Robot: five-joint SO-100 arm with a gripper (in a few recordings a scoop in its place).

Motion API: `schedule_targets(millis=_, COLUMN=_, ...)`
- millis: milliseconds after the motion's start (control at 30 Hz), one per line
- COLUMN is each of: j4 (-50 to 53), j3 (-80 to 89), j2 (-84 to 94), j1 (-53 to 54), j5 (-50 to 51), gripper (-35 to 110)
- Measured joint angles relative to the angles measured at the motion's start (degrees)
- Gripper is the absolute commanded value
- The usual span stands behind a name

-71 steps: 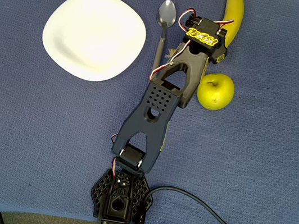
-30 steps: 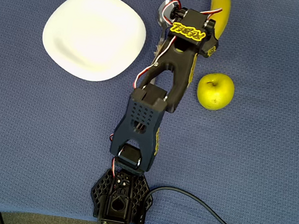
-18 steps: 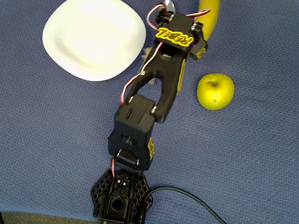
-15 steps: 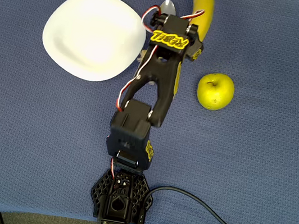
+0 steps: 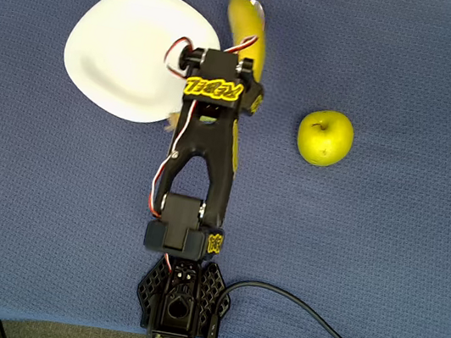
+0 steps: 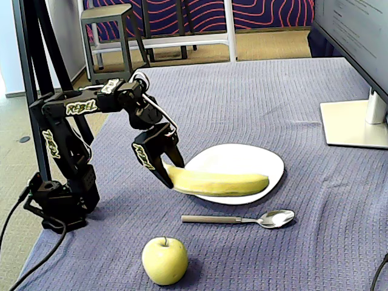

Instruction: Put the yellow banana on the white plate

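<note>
hand [image 6: 168, 171] clamped on yellow banana [image 6: 219, 182] (stem end), held level off cloth beside white plate [image 6: 267, 159]

Apart from lines of text on the monitor, the only lettering is stylised yellow writing on the black arm [image 5: 204, 144]. In the overhead view one such mark sits on the wrist block, and the letters read REBEL. In the fixed view similar yellow marks stand on several arm segments [image 6: 79, 108], at least one also reading REBEL.
</note>
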Motion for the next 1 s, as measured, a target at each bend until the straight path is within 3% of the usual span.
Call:
schedule_targets(millis=633, j4=0.18, j3=2.11, j2=2.81, j1=-12.74, j5=-1.23, gripper=0)
schedule_targets(millis=1000, j4=-0.62, j3=-4.39, j2=-9.4, j1=-14.85, j5=-0.35, gripper=0)
